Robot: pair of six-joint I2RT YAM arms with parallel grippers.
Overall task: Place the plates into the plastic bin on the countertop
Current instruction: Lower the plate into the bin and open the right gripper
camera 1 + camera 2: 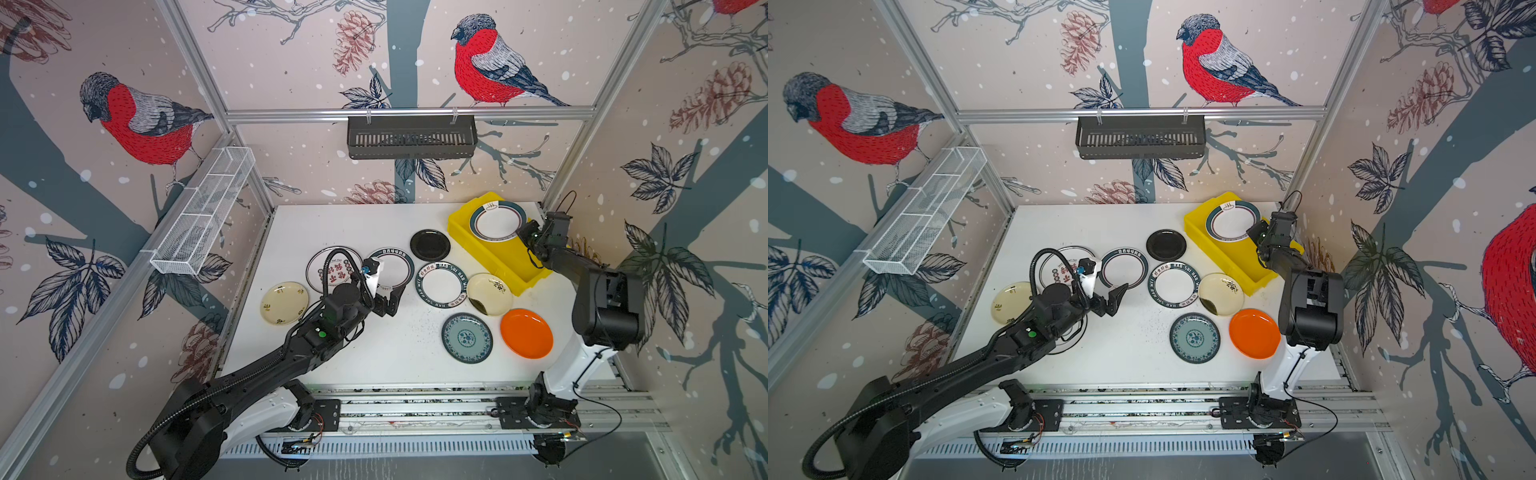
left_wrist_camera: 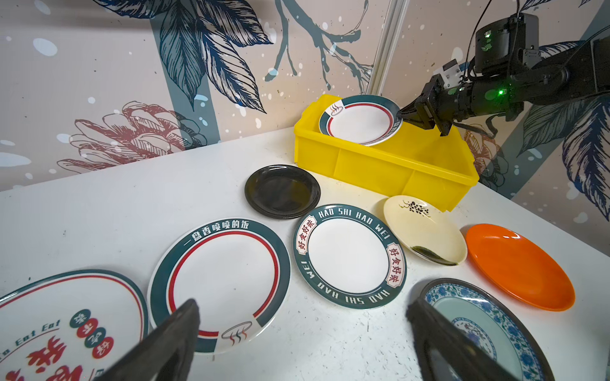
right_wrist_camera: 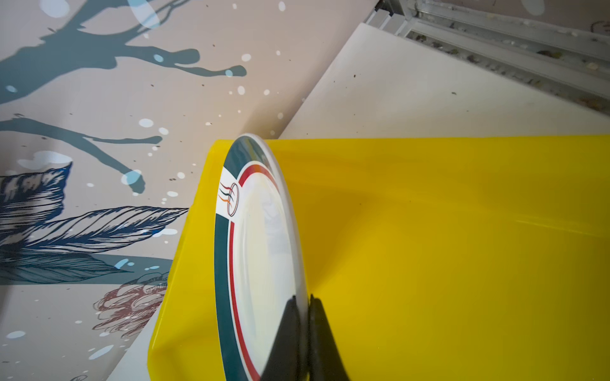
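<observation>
My right gripper [image 3: 302, 297] is shut on the rim of a white plate with a green and red rim [image 1: 496, 222], held tilted over the far end of the yellow plastic bin [image 1: 490, 257]. My left gripper [image 2: 302, 305] is open and empty above the countertop [image 1: 390, 353], by the near edge of a similar green-rimmed plate [image 2: 224, 280]. Lying flat on the countertop are a black plate [image 1: 430, 245], a lettered plate [image 1: 441, 284], a cream plate [image 1: 489, 294], an orange plate [image 1: 526, 333] and a teal-patterned plate [image 1: 466, 337]. The left arm partly hides a red-lettered plate [image 1: 332, 270].
Another cream plate [image 1: 284, 302] lies at the left edge of the countertop. A black slatted basket [image 1: 411, 137] hangs on the back rail, a white wire basket [image 1: 203, 212] on the left rail. Aluminium rails [image 1: 415, 403] run along the front.
</observation>
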